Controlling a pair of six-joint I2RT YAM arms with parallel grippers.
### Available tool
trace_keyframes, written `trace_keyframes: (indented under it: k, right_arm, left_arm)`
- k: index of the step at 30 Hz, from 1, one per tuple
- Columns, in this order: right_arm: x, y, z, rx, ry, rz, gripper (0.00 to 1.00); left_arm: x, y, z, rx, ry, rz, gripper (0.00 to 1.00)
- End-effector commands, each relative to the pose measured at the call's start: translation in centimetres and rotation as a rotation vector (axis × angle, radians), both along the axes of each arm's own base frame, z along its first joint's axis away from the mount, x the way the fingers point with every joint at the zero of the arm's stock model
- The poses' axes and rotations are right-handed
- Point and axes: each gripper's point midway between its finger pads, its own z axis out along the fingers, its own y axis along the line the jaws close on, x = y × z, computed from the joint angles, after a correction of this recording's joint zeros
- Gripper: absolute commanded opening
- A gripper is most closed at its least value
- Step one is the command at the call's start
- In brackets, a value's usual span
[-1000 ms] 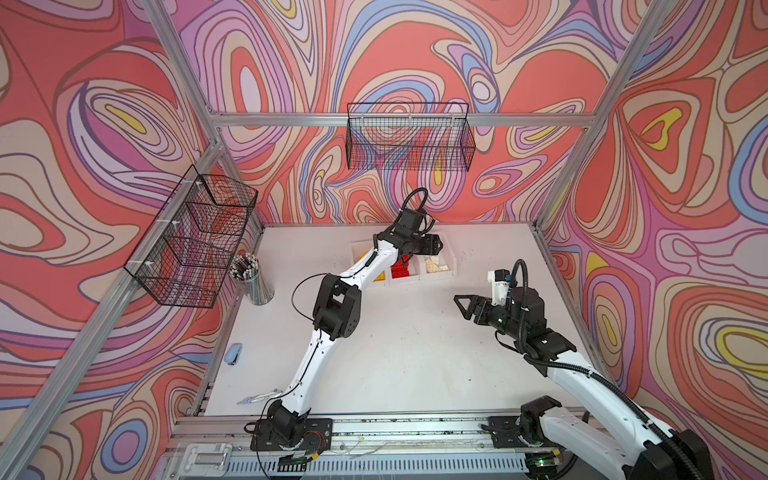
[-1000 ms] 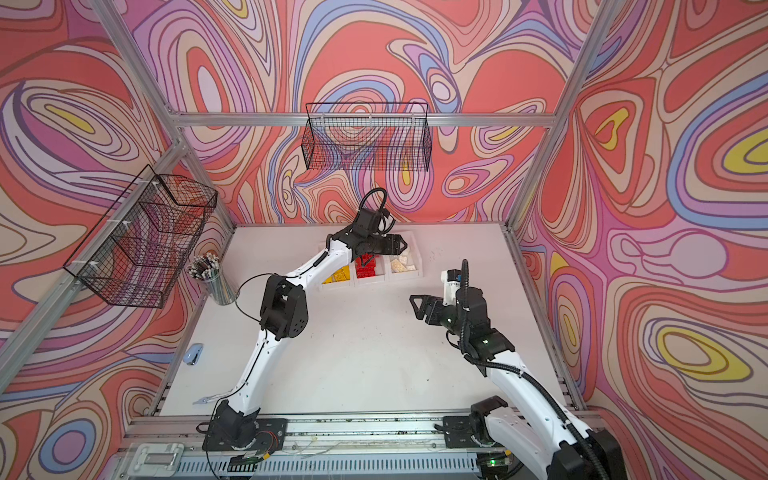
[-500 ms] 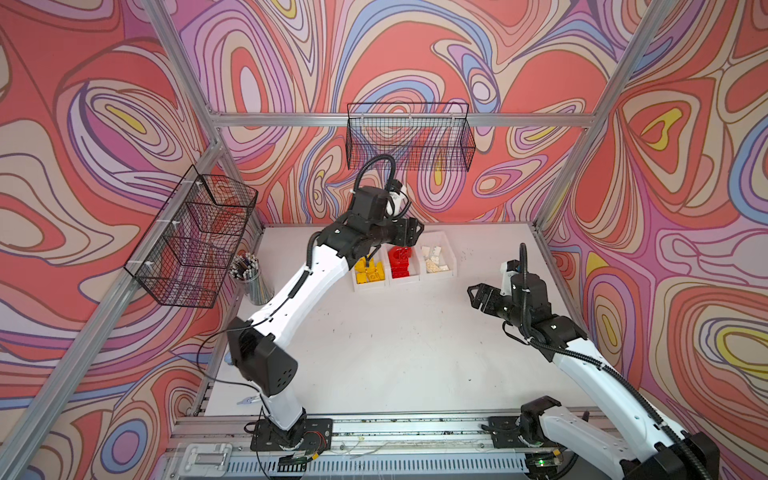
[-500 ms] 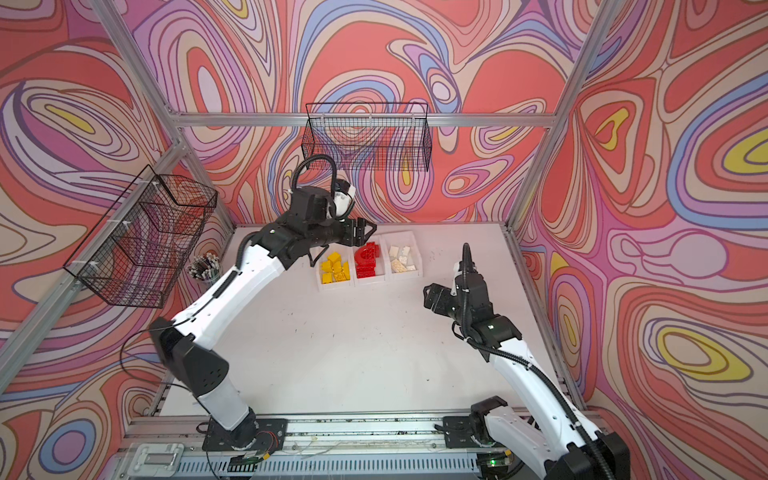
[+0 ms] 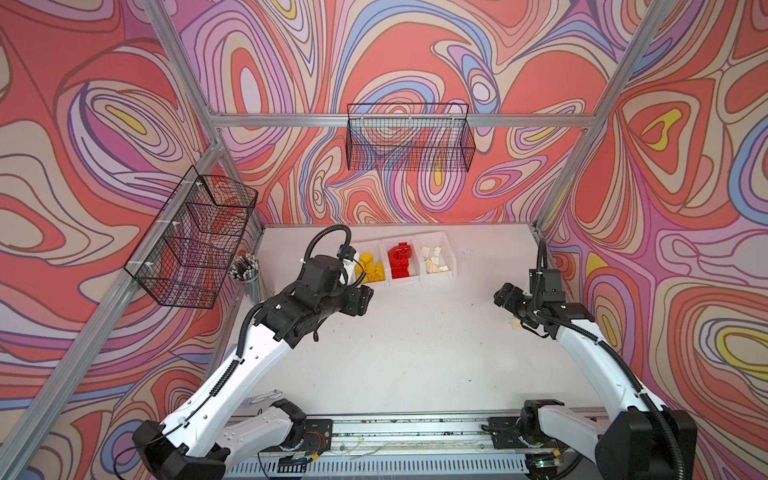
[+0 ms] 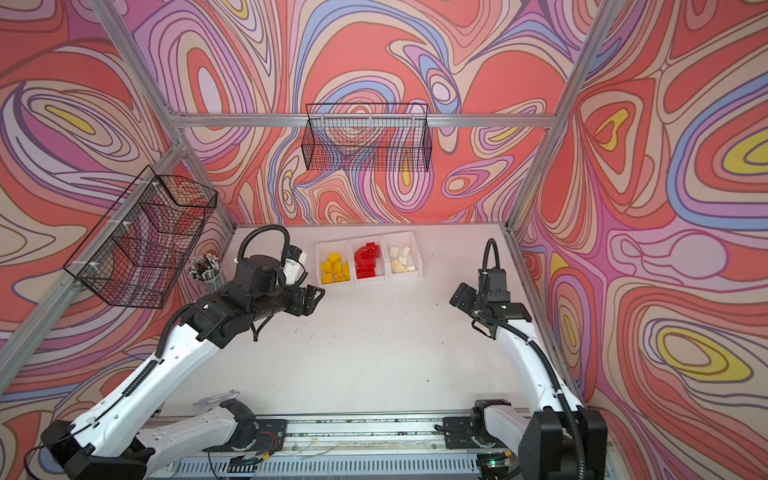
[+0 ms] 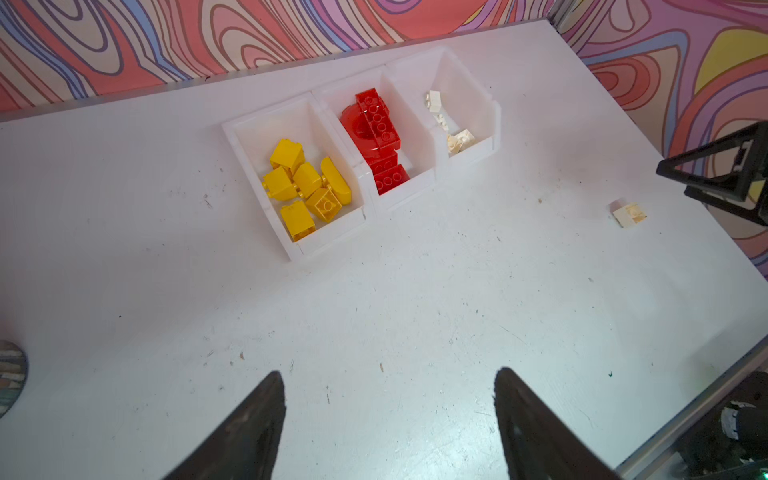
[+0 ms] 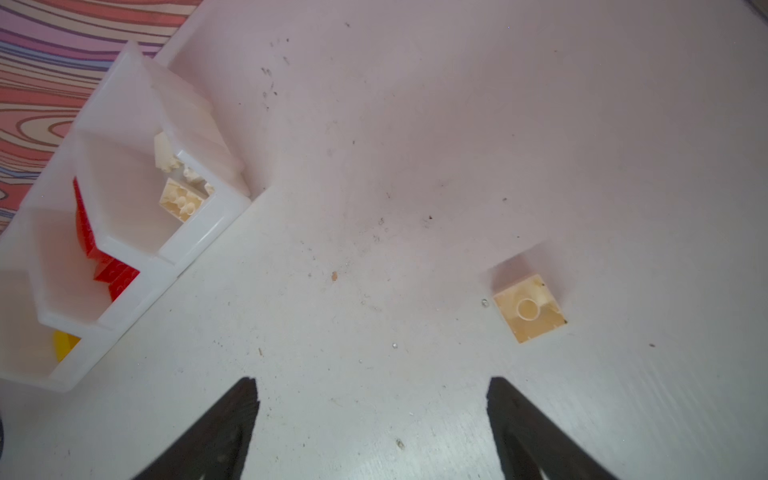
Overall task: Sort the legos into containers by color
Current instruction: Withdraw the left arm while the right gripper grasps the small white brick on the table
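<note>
Three joined white containers (image 5: 441, 274) stand at the back of the table. Yellow legos (image 7: 307, 187) fill one end bin, red legos (image 7: 378, 133) with an arch piece the middle bin, white legos (image 7: 457, 139) the other end bin. One loose white lego (image 8: 530, 307) lies upside down on the table near the right edge, also seen in the left wrist view as a white lego (image 7: 628, 215). My left gripper (image 5: 365, 301) hovers open and empty in front of the yellow bin. My right gripper (image 5: 503, 295) is open and empty, just short of the loose brick.
A clear cup of pencils (image 5: 249, 270) stands at the table's left edge. Black wire baskets hang on the left wall (image 5: 195, 237) and the back wall (image 5: 409, 139). The table's right edge and wall are close to the loose brick.
My left arm has drawn back from over the bins toward the front left. My right arm has swung toward the right edge. Both grippers stay open.
</note>
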Motion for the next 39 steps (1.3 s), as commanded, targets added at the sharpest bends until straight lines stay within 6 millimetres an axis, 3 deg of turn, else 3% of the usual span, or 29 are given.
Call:
trace_keyframes:
  k: [1, 5, 15, 25, 31, 35, 39]
  right_arm:
    - [-1.3, -2.0, -1.3, -0.069, 0.092, -0.066, 0.92]
    - [-1.7, -4.3, -3.1, -0.07, 0.134, -0.143, 0.94]
    - [-0.7, -6.9, -7.3, -0.084, 0.191, -0.225, 0.97]
    - [0.7, -6.6, -11.0, -0.059, 0.243, -0.196, 0.97]
    - [0.2, -7.0, -11.6, -0.095, 0.263, -0.177, 0.92]
    - [0.1, -7.1, -11.9, -0.117, 0.277, -0.157, 0.8]
    - [-0.2, -6.7, -12.5, -0.103, 0.297, -0.135, 0.75]
  left_arm:
    - [-0.7, 0.6, -1.1, 0.006, 0.009, 0.008, 0.79]
    - [-1.4, 0.3, -1.2, -0.019, 0.017, -0.024, 0.78]
    - [-2.2, 0.6, 0.3, -0.049, -0.039, -0.033, 0.78]
    - [-2.3, 0.6, 0.3, -0.034, -0.046, -0.038, 0.78]
    - [-2.2, 0.6, 0.1, -0.028, -0.044, -0.039, 0.77]
    - [-2.2, 0.6, 0.0, -0.022, -0.043, -0.036, 0.77]
    - [-2.1, 0.7, 0.1, -0.022, -0.044, -0.036, 0.77]
